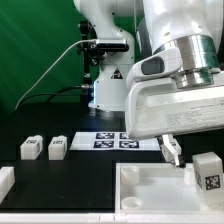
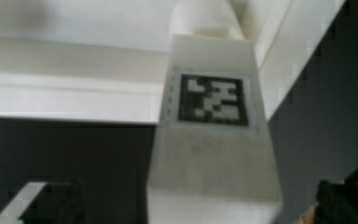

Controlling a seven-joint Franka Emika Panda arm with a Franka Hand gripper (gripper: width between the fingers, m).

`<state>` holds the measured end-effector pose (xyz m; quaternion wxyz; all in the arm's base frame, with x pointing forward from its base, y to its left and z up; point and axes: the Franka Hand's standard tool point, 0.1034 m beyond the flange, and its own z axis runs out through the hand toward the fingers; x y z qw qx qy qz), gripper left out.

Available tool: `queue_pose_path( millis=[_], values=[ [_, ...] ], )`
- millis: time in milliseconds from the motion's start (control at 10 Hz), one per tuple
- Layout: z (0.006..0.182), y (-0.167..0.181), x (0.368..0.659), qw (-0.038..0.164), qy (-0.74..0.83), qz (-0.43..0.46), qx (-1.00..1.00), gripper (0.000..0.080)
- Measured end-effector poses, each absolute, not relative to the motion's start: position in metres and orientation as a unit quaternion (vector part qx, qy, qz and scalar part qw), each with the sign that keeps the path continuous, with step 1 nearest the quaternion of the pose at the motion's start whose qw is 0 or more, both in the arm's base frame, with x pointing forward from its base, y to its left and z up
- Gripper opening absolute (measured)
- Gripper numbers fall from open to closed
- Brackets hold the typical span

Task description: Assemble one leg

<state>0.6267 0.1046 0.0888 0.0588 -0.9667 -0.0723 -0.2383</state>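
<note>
A white leg (image 2: 208, 120) with a black-and-white tag runs lengthwise between my fingers in the wrist view. A dark gap shows on each side of it, so my gripper (image 2: 190, 208) is open around it and not touching. In the exterior view my gripper (image 1: 174, 152) hangs low over the large white tray-like part (image 1: 150, 192). A tagged leg (image 1: 207, 172) stands just to its right, at the tray's right side. Two more legs (image 1: 31, 148) (image 1: 57, 147) lie on the black table at the exterior view's left.
The marker board (image 1: 115, 140) lies behind the tray-like part. Another white part (image 1: 5, 182) shows at the lower left edge. The robot's base (image 1: 105, 60) and a cable stand at the back before a green backdrop.
</note>
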Motion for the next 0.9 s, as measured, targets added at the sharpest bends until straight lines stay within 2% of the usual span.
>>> queue_pose_path(
  millis=[300,500,800,900],
  values=[
    [0.090,0.109,0.626,0.089,-0.076,-0.045,-0.992,0.0649],
    [0.088,0.116,0.631,0.101,-0.076,0.046,-0.991,0.0649],
    [0.085,0.116,0.632,0.101,-0.075,0.044,-0.991,0.0619],
    [0.085,0.116,0.632,0.101,-0.075,0.044,-0.991,0.0484]
  ],
)
